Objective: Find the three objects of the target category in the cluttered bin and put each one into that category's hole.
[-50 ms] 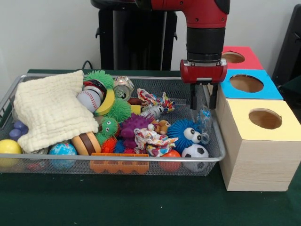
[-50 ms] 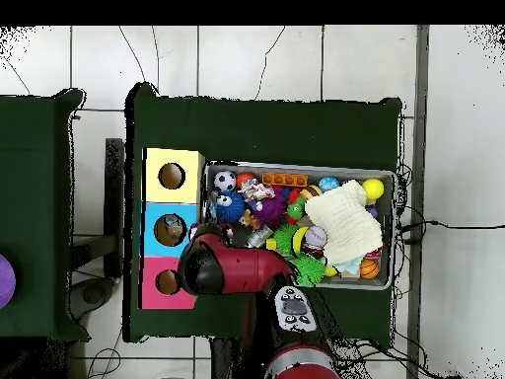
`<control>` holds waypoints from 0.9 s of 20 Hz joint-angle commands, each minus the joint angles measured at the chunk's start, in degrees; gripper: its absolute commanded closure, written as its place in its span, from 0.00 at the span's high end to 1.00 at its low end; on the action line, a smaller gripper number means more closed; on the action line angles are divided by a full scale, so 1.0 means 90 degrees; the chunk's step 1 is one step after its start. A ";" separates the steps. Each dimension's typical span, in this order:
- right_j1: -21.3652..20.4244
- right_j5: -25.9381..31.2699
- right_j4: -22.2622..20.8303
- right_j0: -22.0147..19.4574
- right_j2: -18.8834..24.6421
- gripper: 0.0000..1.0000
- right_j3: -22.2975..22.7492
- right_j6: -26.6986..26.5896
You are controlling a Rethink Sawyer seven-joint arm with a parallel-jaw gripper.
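Nearest the camera, below and in front of the gripper (image 1: 203, 100), a black-and-white soccer ball (image 1: 194, 152) lies against the front rim of the wire mesh bin (image 1: 117, 159), with an orange ball (image 1: 170, 158) and an orange plastic block (image 1: 119, 164) along the same rim to the gripper's left in the front view. Just behind the soccer ball sits a blue spiky ball with googly eyes (image 1: 186, 132), almost straight under the gripper. Further left are a purple spiky toy (image 1: 133, 124), a small green spiky ball with eyes (image 1: 109, 126), a globe ball (image 1: 62, 150) and a yellow ball (image 1: 8, 147). A cream cloth (image 1: 51, 109) covers the bin's far-left part, well apart from the gripper.

Its two black fingers (image 1: 193, 98) hang apart, holding nothing, over the bin's edge beside the wooden box (image 1: 254, 155). That box stands just right of the gripper, with a yellow hole (image 1: 265, 118) nearest, a blue hole (image 1: 246, 83) level with the gripper, and a red hole (image 1: 233, 57) farthest back. Which category is the target cannot be told.
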 commanded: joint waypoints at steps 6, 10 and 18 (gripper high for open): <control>0.0256 -0.0224 0.0028 -0.0018 0.0291 0.00 -0.0172 0.1032; 0.0266 -0.0199 0.0022 -0.0042 0.0320 0.00 -0.0177 0.1016; 0.0237 -0.0087 -0.0008 -0.0122 0.0397 0.00 -0.0177 0.0948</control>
